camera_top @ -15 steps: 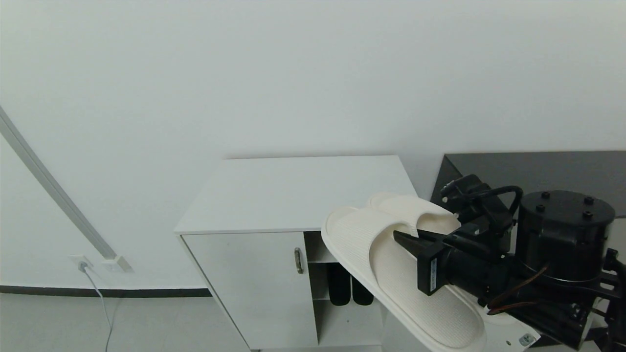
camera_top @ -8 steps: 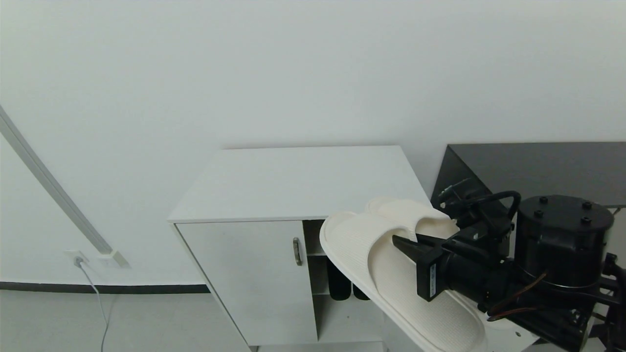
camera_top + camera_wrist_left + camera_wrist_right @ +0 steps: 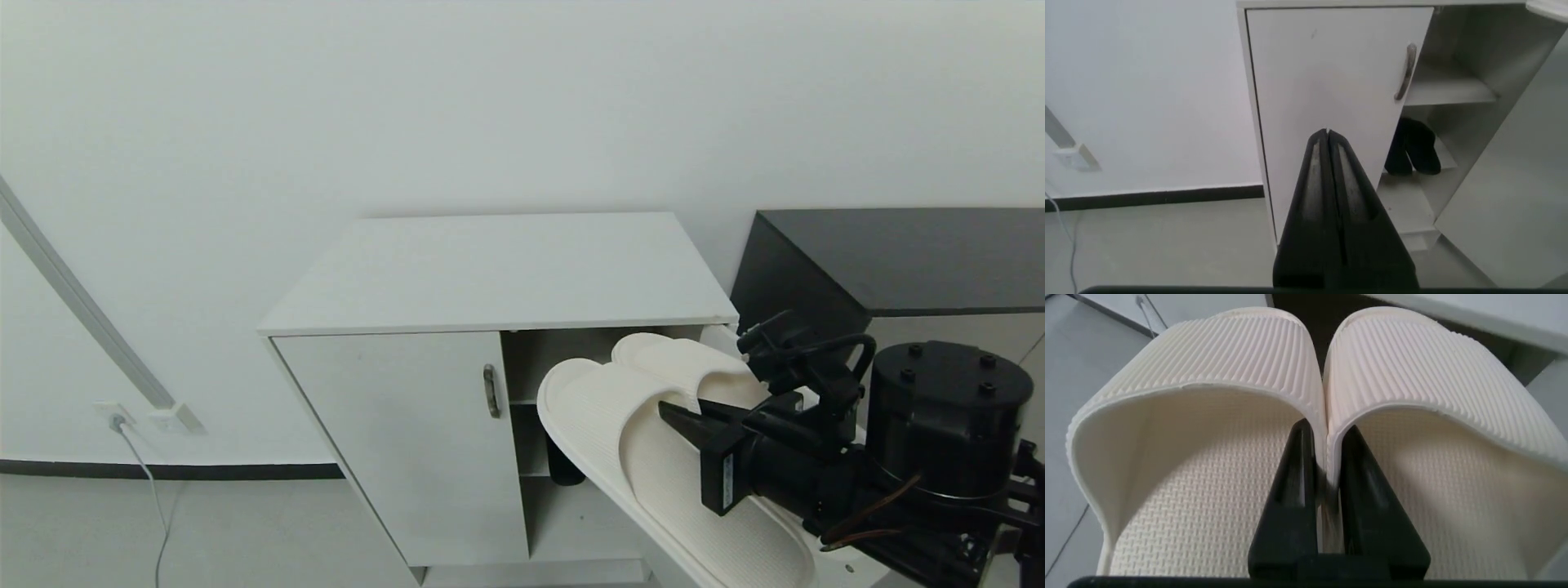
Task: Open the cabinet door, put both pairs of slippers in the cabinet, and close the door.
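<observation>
The cream slippers (image 3: 608, 425) are ribbed with waffle-textured insoles — the black slippers (image 3: 1413, 152) plain, the cabinet (image 3: 490, 269) white.

The right hand (image 3: 1327, 449) grips a pair of cream slippers (image 3: 1290, 367) that lie side by side with their open ends toward the camera, its two black fingers (image 3: 1290, 490) pressed close on the touching inner edges of both straps, one finger reaching inside each slipper. Each strap is ribbed on the outside and arches over an insole with a fine woven-looking texture, and the two arches meet in a narrow seam just above the fingertips. Past the toe ends lies grey floor (image 3: 1086, 392) on one side and a pale panel (image 3: 1535, 335) on the other, with a dark gap between them.
</observation>
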{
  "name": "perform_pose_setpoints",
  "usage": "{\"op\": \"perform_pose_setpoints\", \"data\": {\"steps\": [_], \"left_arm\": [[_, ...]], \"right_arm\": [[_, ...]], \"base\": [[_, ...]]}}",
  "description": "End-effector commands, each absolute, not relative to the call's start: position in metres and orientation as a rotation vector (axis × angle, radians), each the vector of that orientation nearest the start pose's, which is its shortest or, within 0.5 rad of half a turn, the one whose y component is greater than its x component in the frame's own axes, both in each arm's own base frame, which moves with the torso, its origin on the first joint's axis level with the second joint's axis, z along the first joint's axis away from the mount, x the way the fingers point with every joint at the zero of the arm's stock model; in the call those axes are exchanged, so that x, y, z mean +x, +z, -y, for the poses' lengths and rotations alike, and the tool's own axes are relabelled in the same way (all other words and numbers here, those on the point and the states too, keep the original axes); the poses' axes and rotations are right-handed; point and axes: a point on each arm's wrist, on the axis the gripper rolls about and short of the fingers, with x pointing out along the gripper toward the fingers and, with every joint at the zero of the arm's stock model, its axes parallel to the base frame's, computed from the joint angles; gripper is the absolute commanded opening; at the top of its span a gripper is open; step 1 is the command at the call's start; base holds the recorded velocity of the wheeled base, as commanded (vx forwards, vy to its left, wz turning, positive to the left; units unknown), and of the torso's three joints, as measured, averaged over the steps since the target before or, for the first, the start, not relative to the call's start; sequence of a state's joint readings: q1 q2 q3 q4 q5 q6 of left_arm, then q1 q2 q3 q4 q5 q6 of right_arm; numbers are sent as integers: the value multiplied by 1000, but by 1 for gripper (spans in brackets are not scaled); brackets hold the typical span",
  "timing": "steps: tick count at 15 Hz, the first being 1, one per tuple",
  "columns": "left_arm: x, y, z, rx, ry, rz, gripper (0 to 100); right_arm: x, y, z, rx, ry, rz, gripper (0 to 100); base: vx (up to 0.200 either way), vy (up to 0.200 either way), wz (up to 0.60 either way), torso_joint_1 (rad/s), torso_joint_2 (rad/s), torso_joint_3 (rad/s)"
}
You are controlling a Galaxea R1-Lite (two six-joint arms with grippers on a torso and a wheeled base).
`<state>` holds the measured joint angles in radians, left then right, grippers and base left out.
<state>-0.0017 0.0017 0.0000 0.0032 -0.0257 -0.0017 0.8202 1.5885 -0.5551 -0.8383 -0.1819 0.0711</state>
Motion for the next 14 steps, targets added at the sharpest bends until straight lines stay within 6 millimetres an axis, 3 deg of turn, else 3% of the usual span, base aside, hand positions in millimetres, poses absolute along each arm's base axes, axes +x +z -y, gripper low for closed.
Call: {"op": "perform_pose_setpoints", "data": {"steps": [1,14], "left_arm": [[-23,75,1,-2,-28,-5,0],[-23,75,0,-17,-12,-5,0]], "right_arm": [[182,164,-189,-33,630,-210,0],[179,162,-191,-36,645,-213,0]], "base": [[0,0,0,-227,554,320],[0,0,0,-179,510,328]]}}
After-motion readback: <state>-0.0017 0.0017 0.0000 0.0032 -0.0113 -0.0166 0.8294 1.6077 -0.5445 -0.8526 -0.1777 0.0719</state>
